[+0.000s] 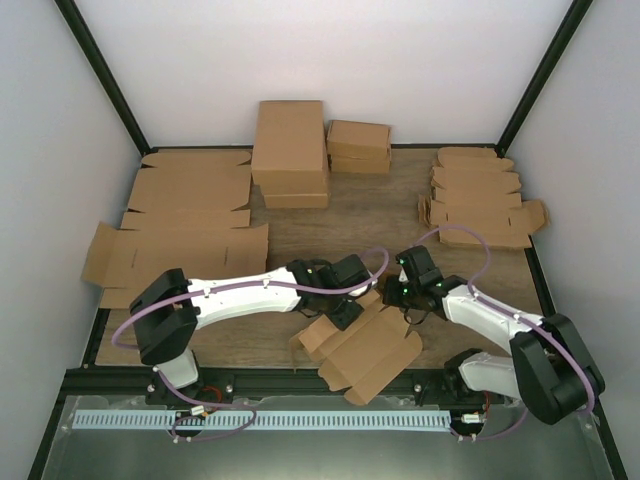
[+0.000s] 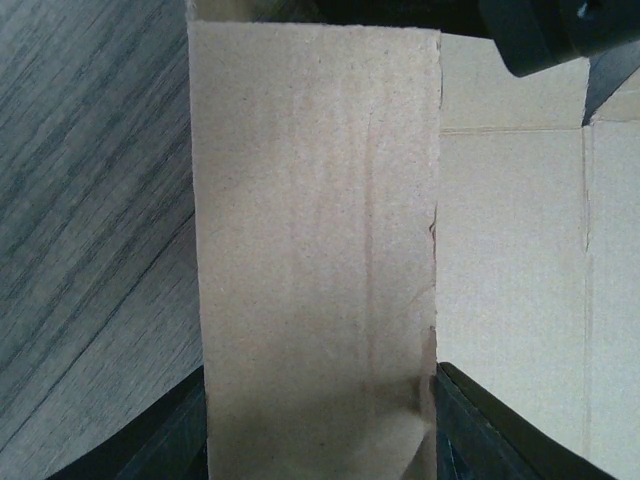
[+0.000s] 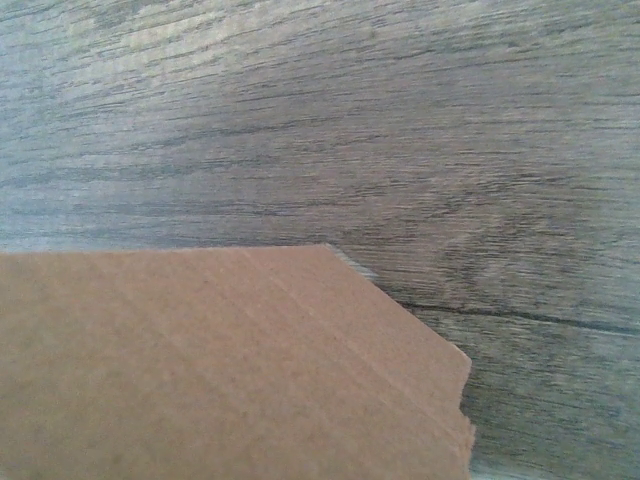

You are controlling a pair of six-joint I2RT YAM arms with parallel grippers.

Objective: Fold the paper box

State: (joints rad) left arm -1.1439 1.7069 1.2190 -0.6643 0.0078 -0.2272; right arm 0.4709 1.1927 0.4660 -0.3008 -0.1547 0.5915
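The paper box (image 1: 365,350) is a brown die-cut piece, partly folded, lying near the table's front edge between both arms. My left gripper (image 1: 345,300) sits over its upper left part. In the left wrist view a raised cardboard panel (image 2: 315,230) fills the gap between the two black fingers (image 2: 175,435), touching both, with a crumple by the right finger. My right gripper (image 1: 405,295) is at the box's upper right corner. In the right wrist view a flap (image 3: 200,360) covers the lower frame and hides the fingers.
Large flat cardboard sheets (image 1: 185,215) lie at the left. Big folded boxes (image 1: 290,150) and a smaller one (image 1: 358,145) stand at the back. A stack of small die-cut pieces (image 1: 480,195) lies at the right. The black frame rail (image 1: 300,375) marks the front edge.
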